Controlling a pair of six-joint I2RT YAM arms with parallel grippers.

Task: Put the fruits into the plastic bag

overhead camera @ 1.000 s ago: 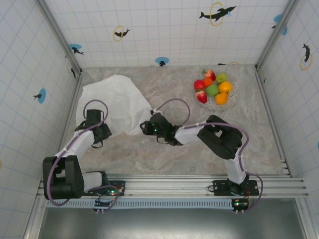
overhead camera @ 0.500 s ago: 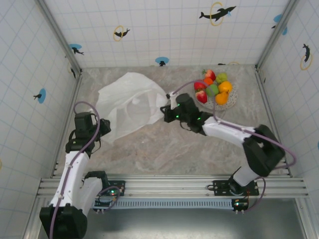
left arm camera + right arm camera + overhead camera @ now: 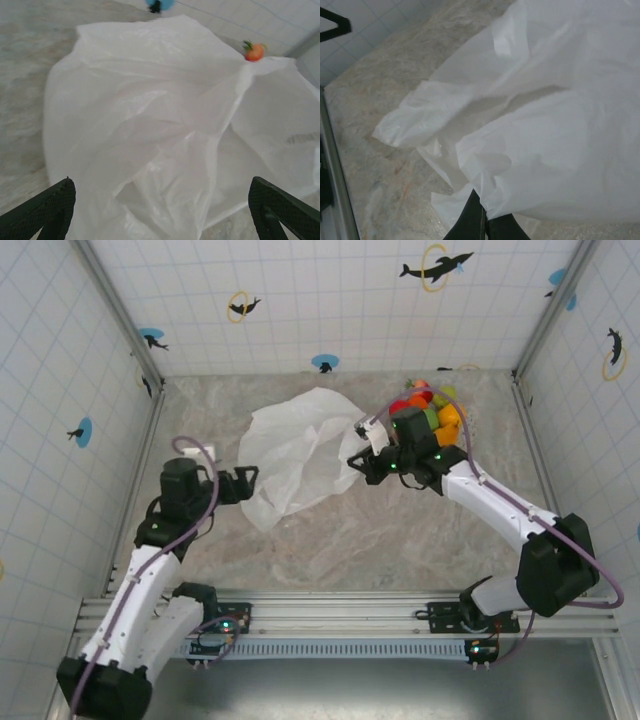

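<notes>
Pinching plastic bag [image 3: 300, 445] in right tool [image 3: 360, 462], left tool [image 3: 248, 484] spread just beside

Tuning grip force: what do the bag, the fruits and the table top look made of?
The plastic bag looks like thin translucent white film with a soft sheen: it creases and drapes in folds. The fruits have glossy, vivid skins; real or moulded plastic, I can't tell. The table top looks like grey-beige veined marble with a matte finish; whether it is stone or printed laminate is unclear.
</notes>
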